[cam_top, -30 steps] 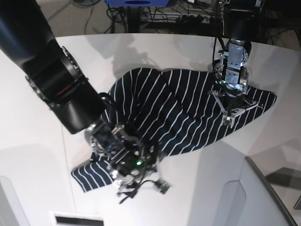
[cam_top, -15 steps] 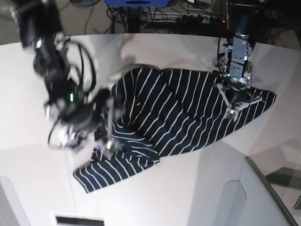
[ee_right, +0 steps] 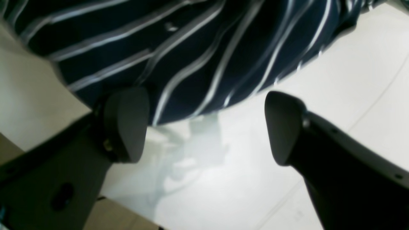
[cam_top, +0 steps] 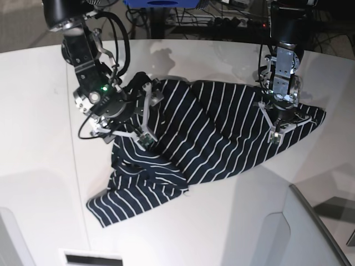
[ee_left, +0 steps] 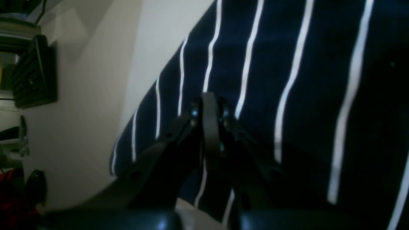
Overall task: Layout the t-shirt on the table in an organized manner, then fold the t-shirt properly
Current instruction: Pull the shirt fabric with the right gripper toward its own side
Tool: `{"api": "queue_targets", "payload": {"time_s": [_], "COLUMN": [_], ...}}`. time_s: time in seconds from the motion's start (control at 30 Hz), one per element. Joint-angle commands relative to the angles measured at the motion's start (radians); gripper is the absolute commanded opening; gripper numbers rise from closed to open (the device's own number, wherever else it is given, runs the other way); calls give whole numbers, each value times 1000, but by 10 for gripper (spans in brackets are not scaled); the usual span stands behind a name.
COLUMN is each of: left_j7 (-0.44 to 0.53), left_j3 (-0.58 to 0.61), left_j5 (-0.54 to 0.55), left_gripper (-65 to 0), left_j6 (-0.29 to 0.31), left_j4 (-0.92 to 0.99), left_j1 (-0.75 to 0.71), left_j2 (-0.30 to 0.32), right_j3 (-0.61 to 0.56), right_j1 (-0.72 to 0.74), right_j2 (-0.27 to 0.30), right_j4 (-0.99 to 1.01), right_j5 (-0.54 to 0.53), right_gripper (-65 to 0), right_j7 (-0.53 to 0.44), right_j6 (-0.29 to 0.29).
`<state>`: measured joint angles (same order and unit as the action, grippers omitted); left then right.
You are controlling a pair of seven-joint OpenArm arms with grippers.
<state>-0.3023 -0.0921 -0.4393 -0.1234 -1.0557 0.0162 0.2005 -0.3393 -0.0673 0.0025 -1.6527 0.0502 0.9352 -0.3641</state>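
T-shirt [cam_top: 211, 133] rumpled on table [cam_top: 44, 166], cables [cam_top: 188, 19] beyond.

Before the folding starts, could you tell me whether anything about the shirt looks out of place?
Yes. The t-shirt lies crumpled and askew on the table, not spread flat. Its lower-left part is bunched into folds, with one corner trailing toward the near edge.
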Motion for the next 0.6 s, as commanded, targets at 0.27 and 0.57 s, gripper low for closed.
{"api": "queue_targets", "payload": {"time_s": [0.27, 0.57], "left_j7": [15, 13], "left_j3": [-4, -4], "left_j5": [-5, -5], "left_gripper": [-650, -650], "left_j6": [-12, -12], "left_j4": [-8, -10], "left_j1": [6, 9], "left_j2": [27, 11], "right_j3": [-2, -258], "right_j1": [42, 114], "right_j2": [-60, -121], "right_j4": [58, 16], "right_j5": [-10, -10], "right_gripper": [-650, -648], "right_j7": [-48, 71], "right_j6": [-60, -108]}}
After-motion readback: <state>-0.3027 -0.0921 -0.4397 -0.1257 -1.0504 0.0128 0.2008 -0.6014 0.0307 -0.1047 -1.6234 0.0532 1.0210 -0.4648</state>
